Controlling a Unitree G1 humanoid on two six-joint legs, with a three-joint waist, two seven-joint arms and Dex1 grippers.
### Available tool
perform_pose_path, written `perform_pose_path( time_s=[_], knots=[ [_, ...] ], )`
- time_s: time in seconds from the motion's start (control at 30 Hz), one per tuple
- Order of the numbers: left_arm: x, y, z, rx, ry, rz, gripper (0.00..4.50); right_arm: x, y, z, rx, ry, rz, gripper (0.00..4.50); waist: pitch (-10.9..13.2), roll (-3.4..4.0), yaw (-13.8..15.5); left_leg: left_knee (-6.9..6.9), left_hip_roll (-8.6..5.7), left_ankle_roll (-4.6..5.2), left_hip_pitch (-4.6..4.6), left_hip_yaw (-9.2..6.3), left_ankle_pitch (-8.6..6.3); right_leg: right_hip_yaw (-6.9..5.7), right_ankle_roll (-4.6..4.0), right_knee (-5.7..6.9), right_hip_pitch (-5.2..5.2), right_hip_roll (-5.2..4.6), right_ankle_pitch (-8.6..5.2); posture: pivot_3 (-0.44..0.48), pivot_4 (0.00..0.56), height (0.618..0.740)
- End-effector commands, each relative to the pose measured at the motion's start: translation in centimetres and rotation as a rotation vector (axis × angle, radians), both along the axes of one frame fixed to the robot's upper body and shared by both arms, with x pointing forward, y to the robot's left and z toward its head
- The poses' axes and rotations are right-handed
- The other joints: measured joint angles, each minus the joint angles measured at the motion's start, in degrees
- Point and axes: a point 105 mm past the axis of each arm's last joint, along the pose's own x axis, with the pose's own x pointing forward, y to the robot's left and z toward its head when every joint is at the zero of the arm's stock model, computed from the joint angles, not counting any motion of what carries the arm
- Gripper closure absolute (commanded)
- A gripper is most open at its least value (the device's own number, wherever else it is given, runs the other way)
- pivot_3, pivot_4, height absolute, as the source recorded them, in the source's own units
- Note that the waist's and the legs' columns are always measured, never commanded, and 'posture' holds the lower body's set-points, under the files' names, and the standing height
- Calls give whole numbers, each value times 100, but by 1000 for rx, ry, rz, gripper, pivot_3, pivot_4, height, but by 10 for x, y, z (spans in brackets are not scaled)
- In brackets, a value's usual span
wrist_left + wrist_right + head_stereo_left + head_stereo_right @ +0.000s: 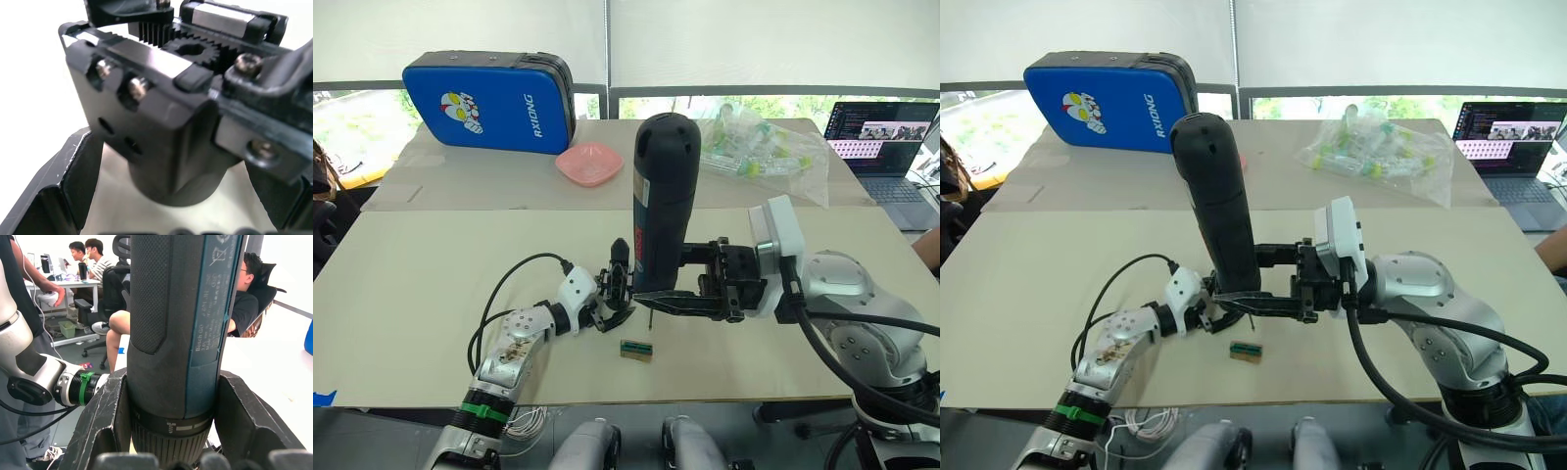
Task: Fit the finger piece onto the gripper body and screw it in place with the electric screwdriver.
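Observation:
My left gripper (612, 296) is shut on the gripper body (617, 282), a black block held just above the table; its gears and screws show close up in the left wrist view (161, 132) between my fingers (73, 186). A pointed black part (620, 253) rises from the body. I cannot tell whether it is the finger piece or the body's own finger. My right gripper (656, 276) is shut on the electric screwdriver (664, 196), which stands upright with its thin bit (649, 316) pointing down right beside the body. The screwdriver's barrel (176, 333) sits between both fingers (105, 421).
A small green-and-tan box (636, 350) lies on the table (431, 294) just in front of the bit. At the back are a blue case (489, 98), a pink bowl (590, 163), a plastic bag of small items (764, 147) and a laptop (881, 137). People (93, 254) sit at desks beyond.

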Motion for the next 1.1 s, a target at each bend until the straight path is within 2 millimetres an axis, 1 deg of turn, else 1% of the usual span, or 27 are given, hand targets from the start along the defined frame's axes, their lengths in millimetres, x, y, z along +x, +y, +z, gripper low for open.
perform_pose_path(
  time_s=[0.03, 0.1, 0.17, 0.2, 0.3, 0.4, 0.5, 0.63, 0.83, 0.97, 1.0, 1.03, 1.07, 1.1],
  knots=[
    [0, 5, -2, 3, 7, 4, 284, -5, -2, 14, 44, -73, 3, 2542, 0, 0, -4, 0, 0, 0, 0, 1, 0, 0, 0, 0, 0, 0, 0, 0, 150, 740],
    [-1, 4, -2, 0, 13, -3, 890, -5, -2, 14, 44, -74, 2, 2542, 0, 0, -7, 0, 0, 0, 0, 0, 0, 0, 0, 0, 0, 0, 0, 0, 150, 740],
    [-3, 4, -3, -2, 20, -14, 1885, -6, -2, 14, 43, -74, 1, 2542, 0, 0, -9, 0, 0, 0, 0, 1, 0, 0, 0, 0, 0, 0, 0, 0, 150, 740],
    [-4, 5, -4, 0, 24, -25, 2192, -6, -2, 14, 42, -73, 0, 2542, 0, 0, -9, 0, 0, 0, 0, 0, 0, 0, 0, 0, 0, 0, 0, 0, 150, 740],
    [-1, 10, 1, -13, 8, -50, 2170, -7, -2, 14, 38, -70, -1, 2542, 0, 0, -18, 0, 0, 0, 0, 1, 0, 1, 0, 0, -1, 0, 0, 0, 150, 740],
    [-4, 10, 5, -15, -8, -160, 2170, -7, -3, 13, 33, -61, 1, 2542, 0, 0, -21, 0, 0, 0, 0, 0, 0, 0, 0, 0, -3, 1, 0, 0, 150, 740],
    [-6, 10, 2, 12, -11, -261, 2170, -8, -3, 12, 27, -52, 9, 2542, 0, 0, -24, 0, 0, 0, 0, 1, 0, 0, -1, 0, -3, 0, 0, 0, 150, 740],
    [1, 11, -2, 52, 0, -321, 2170, -8, -2, 11, 25, -47, 14, 2542, 0, 0, -15, 0, -1, 0, 0, 1, 0, -1, -1, 0, -1, -2, 1, 0, 150, 740],
    [8, 10, -5, 76, -14, -316, 2170, -8, -2, 11, 22, -48, 10, 2542, 0, 0, -11, 0, -1, -1, 4, 0, 2, 0, -2, 2, 3, -3, 2, 0, 150, 740],
    [4, 10, -8, 52, 30, -322, 2170, -8, -2, 11, 22, -47, 7, 2542, 0, 0, -10, 0, -1, -2, 9, 0, 2, 0, -2, 2, 8, -3, 2, 0, 150, 740],
    [3, 10, -9, 53, 38, -323, 1123, -8, -2, 11, 21, -46, 7, 2542, 0, 0, -11, 0, -1, -2, 10, 0, 2, 0, -2, 2, 8, -3, 2, 0, 150, 740],
    [3, 12, -10, 58, 34, -314, 745, -8, -2, 11, 22, -46, 7, 2542, 0, 0, -13, 0, -1, -2, 10, 0, 2, 0, -2, 2, 8, -2, 2, 0, 150, 740],
    [4, 14, -9, 58, 25, -295, 260, -8, -2, 10, 22, -45, 8, 2542, 0, 0, -14, 0, -1, -2, 9, 0, 2, 0, -2, 2, 8, -2, 2, 0, 150, 740],
    [4, 15, -9, 53, 21, -286, 40, -8, -2, 10, 22, -45, 9, 2542, 0, 0, -14, 0, -1, -1, 10, 0, 2, 0, -2, 2, 7, -2, 2, 0, 150, 740]
  ],
)
